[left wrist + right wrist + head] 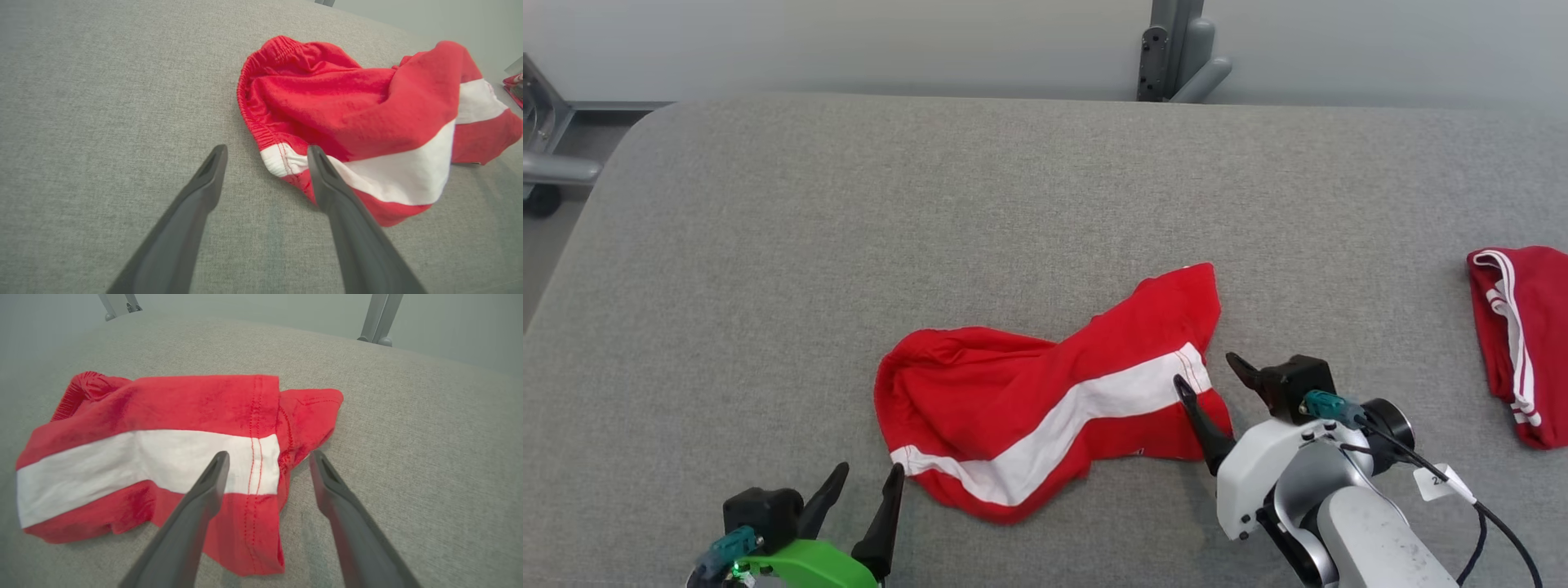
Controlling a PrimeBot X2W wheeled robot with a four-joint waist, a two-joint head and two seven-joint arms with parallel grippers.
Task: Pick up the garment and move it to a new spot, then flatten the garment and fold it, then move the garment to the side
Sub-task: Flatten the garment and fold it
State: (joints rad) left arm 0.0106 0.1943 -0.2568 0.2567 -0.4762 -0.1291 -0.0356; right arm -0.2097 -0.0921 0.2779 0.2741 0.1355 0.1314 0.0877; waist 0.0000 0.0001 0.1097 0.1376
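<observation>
The garment [1045, 392] is a pair of red shorts with a broad white stripe, lying crumpled near the front middle of the grey padded table [931, 204]. My left gripper [866, 478] is open just off its lower left corner, where the white stripe meets the gathered waistband [282, 159]. At the garment's right end my right gripper [1205, 371] stands open, one finger over the hemmed edge [261, 457] and the other over bare table. Nothing is between either pair of fingers.
A second red garment with thin white stripes [1519, 343] lies folded at the table's right edge. A grey metal post [1172, 49] stands behind the far edge. The table's left corner is rounded, with floor and a metal frame [547, 147] beyond it.
</observation>
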